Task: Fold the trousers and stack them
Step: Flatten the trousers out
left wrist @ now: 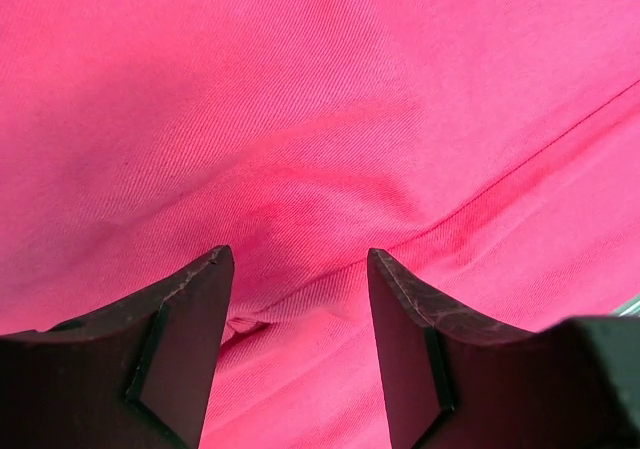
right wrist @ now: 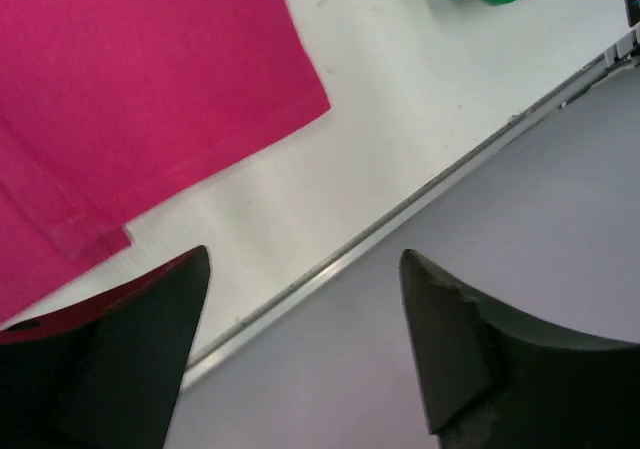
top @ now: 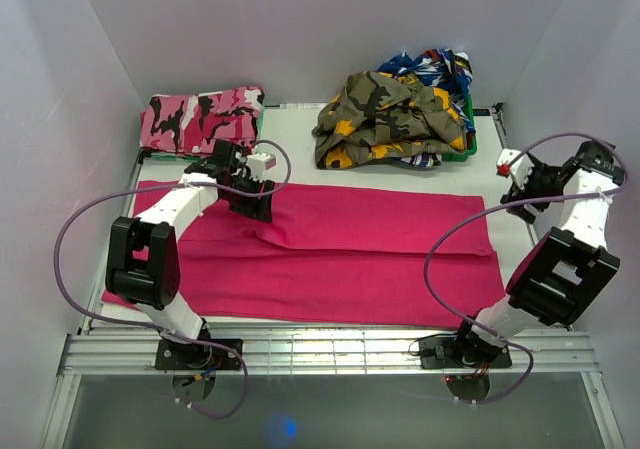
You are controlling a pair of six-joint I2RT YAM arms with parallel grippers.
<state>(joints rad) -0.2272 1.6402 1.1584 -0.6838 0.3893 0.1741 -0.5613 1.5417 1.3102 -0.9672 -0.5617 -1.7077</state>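
The magenta-pink trousers [top: 340, 254] lie flat across the table, legs stretched sideways, one beside the other. My left gripper [top: 250, 207] is low over their upper left part, jaws open, with a small raised fold of fabric [left wrist: 300, 269] between the fingers. The pink cloth fills the left wrist view. My right gripper [top: 515, 191] is open and empty, held above the table's right edge beyond the trousers' right end. The trousers' corner [right wrist: 150, 99] shows in the right wrist view.
A folded pink-black-white camouflage pair [top: 200, 119] lies at the back left. An olive-yellow camouflage garment [top: 390, 119] is heaped over a green basket [top: 470, 139] with blue patterned clothes at the back right. White walls stand on all sides; the table rail [right wrist: 400, 209] runs by my right gripper.
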